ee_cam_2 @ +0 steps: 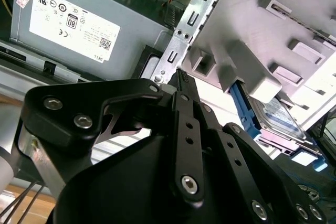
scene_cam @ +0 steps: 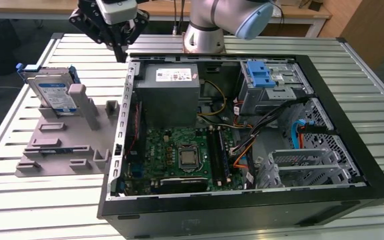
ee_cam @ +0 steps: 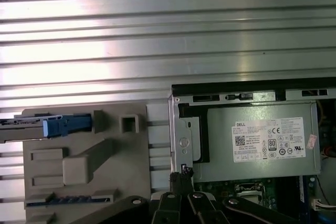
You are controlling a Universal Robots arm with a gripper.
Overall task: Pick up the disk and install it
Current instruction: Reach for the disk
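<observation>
Silver-bodied and rimmed in blue plastic, the disk [scene_cam: 50, 90] stands on edge in a grey holder [scene_cam: 58, 150] on the slatted table [scene_cam: 12, 210], just outside the side wall of the open case [scene_cam: 199, 210]. It leans back a little, its labelled face square to that wall. From above, in the first wrist view, it reads as a thin strip running straight away from the case, with the blue bracket [ee_cam: 68, 125] uppermost. Its long axis appears to rise steeply up the holder, though the lower part is hidden behind the holder's posts. The tool [scene_cam: 120, 54] hangs over the case's corner beside the power supply [scene_cam: 172, 95], fingers pinched together and holding nothing, well apart from the disk. The drive looks rigid, dense for its size and smooth-sided, and is probably unforgiving of knocks. The safest hold seems to be across its thin dimension at the exposed upper edge, on the bracket, where it stands clear of the holder.
</observation>
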